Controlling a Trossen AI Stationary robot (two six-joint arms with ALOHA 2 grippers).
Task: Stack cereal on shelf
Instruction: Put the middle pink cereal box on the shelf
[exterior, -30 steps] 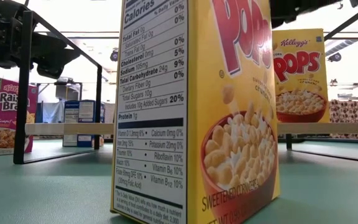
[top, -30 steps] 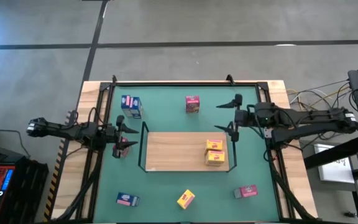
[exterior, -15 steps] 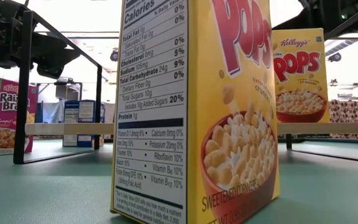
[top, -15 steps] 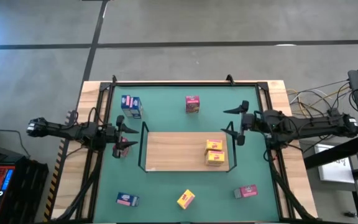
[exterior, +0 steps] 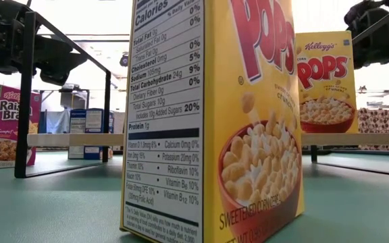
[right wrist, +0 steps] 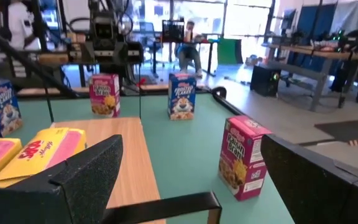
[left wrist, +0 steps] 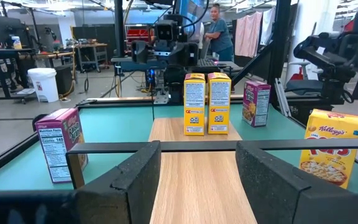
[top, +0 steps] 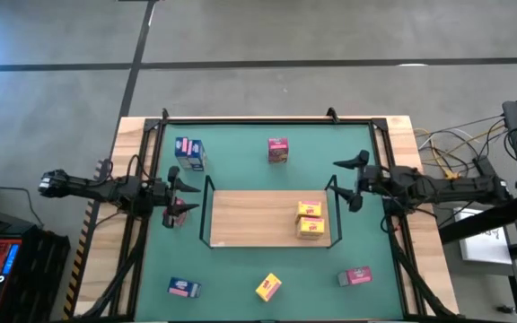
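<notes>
The shelf (top: 258, 218) is a light-wood board with black rails in the middle of the green table. Two yellow cereal boxes (top: 310, 220) stand side by side on its right part, also visible as yellow boxes (left wrist: 207, 102) in the left wrist view. Loose boxes stand or lie on the table around it: blue (top: 189, 152), blue, pink (top: 278, 150), pink (top: 176, 213), blue (top: 184, 288), yellow (top: 268, 287) and pink (top: 355, 276). My left gripper (top: 187, 196) is open at the shelf's left end. My right gripper (top: 353, 182) is open just off the shelf's right end.
The shelf's black rail posts rise at its corners (top: 207, 184). A black frame (top: 240, 119) runs around the table's edges. The near yellow box (exterior: 211, 121) fills much of the low view. People and workshop equipment show in the room beyond the table.
My right gripper has drawn back from the shelf's right end toward the table's right edge, staying open. The boxes and my left arm have kept still.
</notes>
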